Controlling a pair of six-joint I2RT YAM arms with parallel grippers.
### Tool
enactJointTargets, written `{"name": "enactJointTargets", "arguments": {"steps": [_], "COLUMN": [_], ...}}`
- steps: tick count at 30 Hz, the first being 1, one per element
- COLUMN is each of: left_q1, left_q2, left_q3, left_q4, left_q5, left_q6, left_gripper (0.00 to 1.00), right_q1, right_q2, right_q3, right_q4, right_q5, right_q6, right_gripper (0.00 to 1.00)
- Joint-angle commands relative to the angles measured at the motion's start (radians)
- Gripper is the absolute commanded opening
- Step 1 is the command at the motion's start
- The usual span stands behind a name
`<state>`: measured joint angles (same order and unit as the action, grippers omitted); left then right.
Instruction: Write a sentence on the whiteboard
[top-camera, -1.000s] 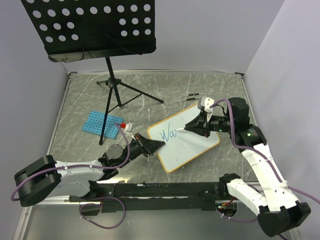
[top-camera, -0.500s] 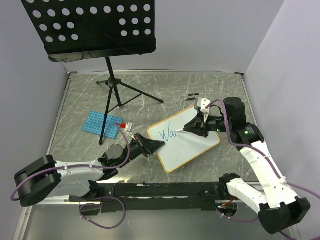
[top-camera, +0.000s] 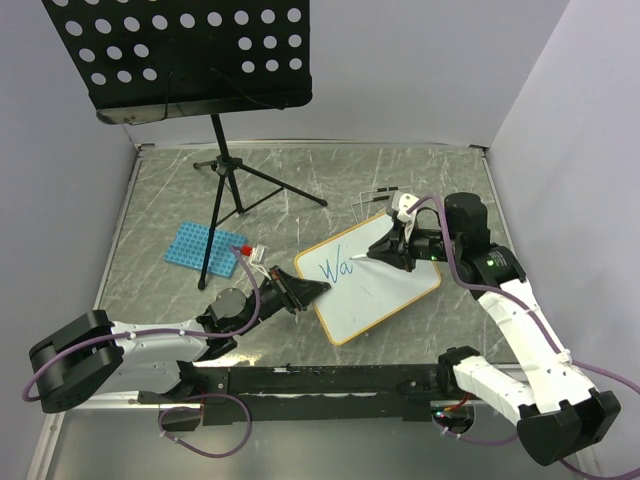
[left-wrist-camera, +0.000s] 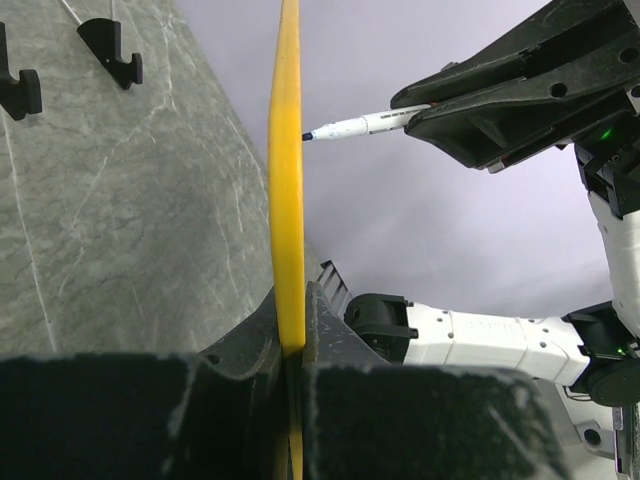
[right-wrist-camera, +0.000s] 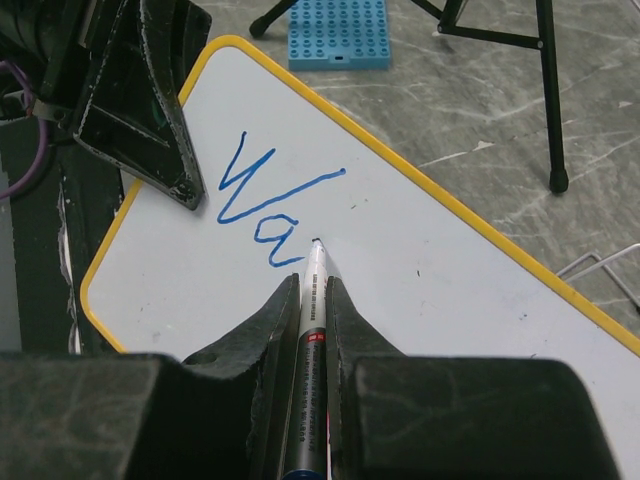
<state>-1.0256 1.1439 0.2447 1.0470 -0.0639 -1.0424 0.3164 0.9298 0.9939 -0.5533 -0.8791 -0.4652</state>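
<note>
The whiteboard (top-camera: 385, 295), white with an orange-yellow frame, is held slanted above the table. The sentence (top-camera: 335, 268) is blue marker text reading "Wa" near the board's left corner; it also shows in the right wrist view (right-wrist-camera: 268, 200). My left gripper (top-camera: 308, 290) is shut on the board's left edge (left-wrist-camera: 288, 150). My right gripper (top-camera: 388, 254) is shut on a white marker (right-wrist-camera: 313, 300). The marker's tip sits just right of the "a", at or barely off the surface. The marker (left-wrist-camera: 365, 123) shows side-on in the left wrist view.
A blue perforated rack (top-camera: 200, 246) lies left of the board. A black music stand (top-camera: 180, 55) stands at the back, its tripod legs (top-camera: 232, 180) spread on the table. Thin wire pieces (top-camera: 375, 195) lie behind the board. Grey walls close in the sides.
My right wrist has shifted slightly, and the marker tip has stayed by the end of the "a". The text still reads "Wa". The left arm has not moved.
</note>
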Motion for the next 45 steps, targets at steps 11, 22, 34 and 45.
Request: {"name": "enactJointTargets", "arguments": {"steps": [11,22,34,45], "left_q1": [0.009,0.012,0.012,0.012], "left_q2": [-0.053,-0.044,-0.029,-0.026], "left_q3": [0.027,0.024,0.021,0.015], "left_q4": [0.154,0.168,0.183,0.193], "left_q5": [-0.013,-0.007,0.006,0.007], "left_q6": [-0.024,-0.028,-0.036,-0.039], "left_gripper": [0.01,0.01,0.01,0.01], "right_q1": [0.009,0.009,0.009,0.006], "right_q2": [-0.011,-0.002,0.035,0.021], "right_q3": [0.008,-0.003,0.046,0.035], "right_q4": [-0.048,-0.082,0.003,0.078], "right_q5": [-0.018,-0.035,-0.008,0.077], "right_q6": [-0.05,-0.076,-0.007,0.051], "right_gripper": [0.0,0.0,0.0,0.0]}}
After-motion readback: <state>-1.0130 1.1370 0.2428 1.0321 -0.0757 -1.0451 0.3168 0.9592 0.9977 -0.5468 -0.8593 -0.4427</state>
